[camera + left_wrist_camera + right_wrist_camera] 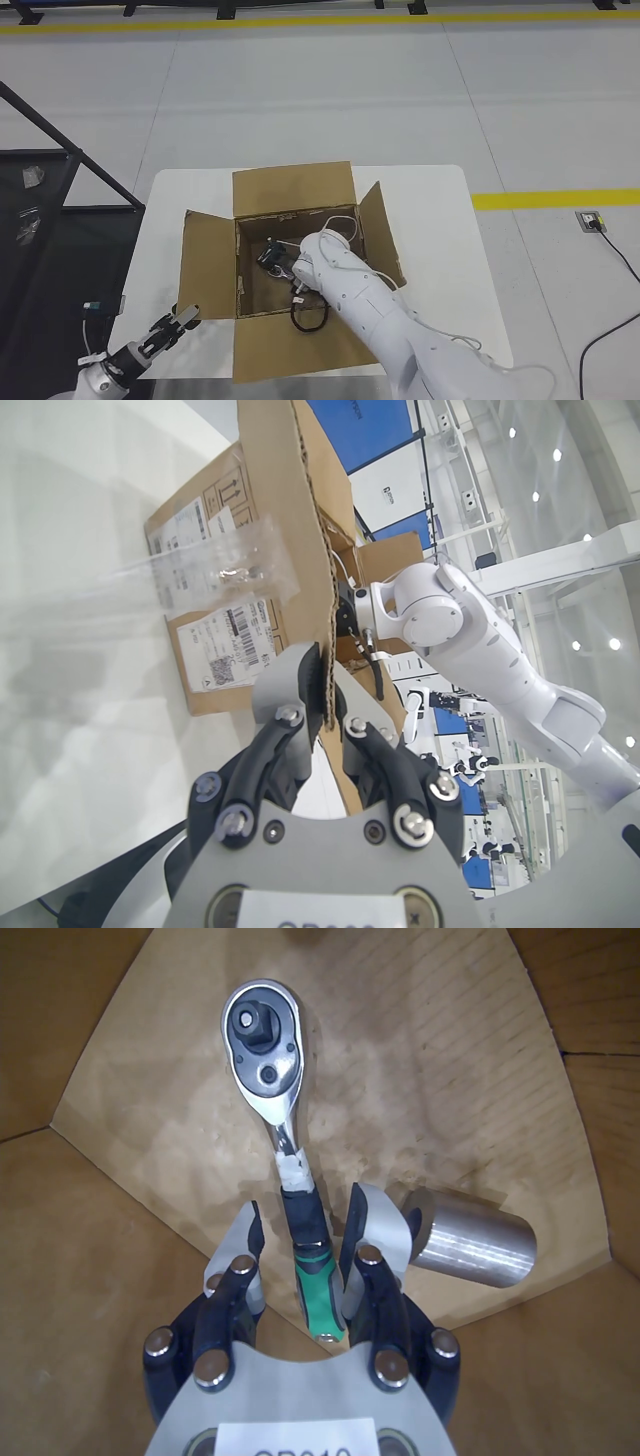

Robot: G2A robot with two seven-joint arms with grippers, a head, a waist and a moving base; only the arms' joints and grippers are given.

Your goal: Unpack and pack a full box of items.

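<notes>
box (293, 190): open, holding a ratchet (262, 1053) and a metal cylinder (475, 1243)
right gripper (305, 1223): spread astride the ratchet's handle
left gripper (324, 695): pinching a flap (280, 475) edge
hidden: most of the box floor from above

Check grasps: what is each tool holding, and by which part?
Left tool pinches the box flap at its corrugated edge. Right tool holds nothing: it is open, its fingers on either side of the ratchet handle.
</notes>
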